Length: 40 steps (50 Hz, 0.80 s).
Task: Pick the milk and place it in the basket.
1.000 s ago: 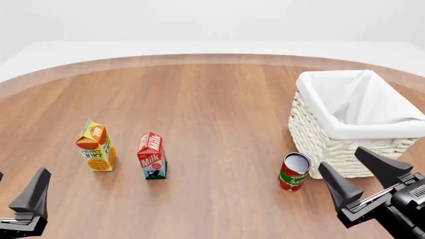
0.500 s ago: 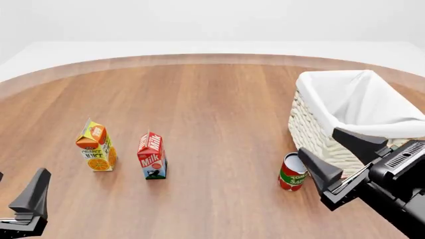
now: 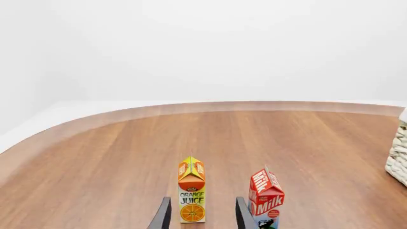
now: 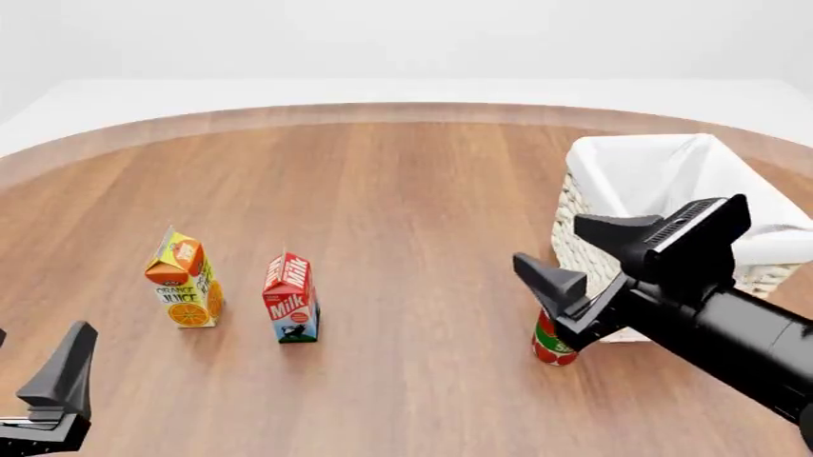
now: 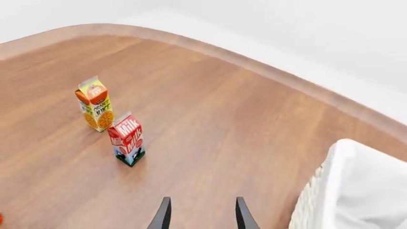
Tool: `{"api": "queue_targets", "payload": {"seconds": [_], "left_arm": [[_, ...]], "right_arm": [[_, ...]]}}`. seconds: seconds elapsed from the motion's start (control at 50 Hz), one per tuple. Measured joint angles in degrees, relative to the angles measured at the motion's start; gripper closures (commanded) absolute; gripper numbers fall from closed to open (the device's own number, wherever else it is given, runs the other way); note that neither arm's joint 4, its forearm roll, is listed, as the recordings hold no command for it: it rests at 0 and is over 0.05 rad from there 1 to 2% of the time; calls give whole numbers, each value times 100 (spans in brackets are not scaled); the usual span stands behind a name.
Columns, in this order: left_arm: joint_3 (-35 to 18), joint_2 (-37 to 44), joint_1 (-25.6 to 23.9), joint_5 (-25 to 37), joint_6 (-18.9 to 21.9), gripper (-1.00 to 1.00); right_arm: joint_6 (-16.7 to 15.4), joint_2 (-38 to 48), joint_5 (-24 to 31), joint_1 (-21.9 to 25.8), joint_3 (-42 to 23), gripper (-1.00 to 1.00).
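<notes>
Right hand (image 4: 582, 255) hides part of the front view's tomato can (image 4: 549, 345).

Counts: 4 items on worktop, 2 tools
2 cartons: 1 milk (image 4: 291, 297), 1 juice carton (image 4: 185, 279); 1 can (image 4: 549, 347); 1 basket (image 4: 587, 249); left tool (image 4: 51, 392), right tool (image 4: 587, 255).

The right claw (image 4: 595, 255) hides most of the can (image 4: 550, 345) (label unreadable).
</notes>
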<state>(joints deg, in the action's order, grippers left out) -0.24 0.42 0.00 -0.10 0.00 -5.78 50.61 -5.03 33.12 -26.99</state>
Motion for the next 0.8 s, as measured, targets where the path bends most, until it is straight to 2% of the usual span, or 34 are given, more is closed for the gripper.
{"api": "queue_targets", "payload": {"seconds": [0.12, 0.46, 0.8], "left_arm": [[0, 0, 0, 0, 0, -100], [0, 0, 0, 0, 0, -100], [0, 0, 0, 0, 0, -100]], "right_arm": [[49, 301, 214, 112, -349, -100], [575, 1070, 743, 570, -1396, -100], [1066, 1742, 1033, 747, -2190, -100]]}}
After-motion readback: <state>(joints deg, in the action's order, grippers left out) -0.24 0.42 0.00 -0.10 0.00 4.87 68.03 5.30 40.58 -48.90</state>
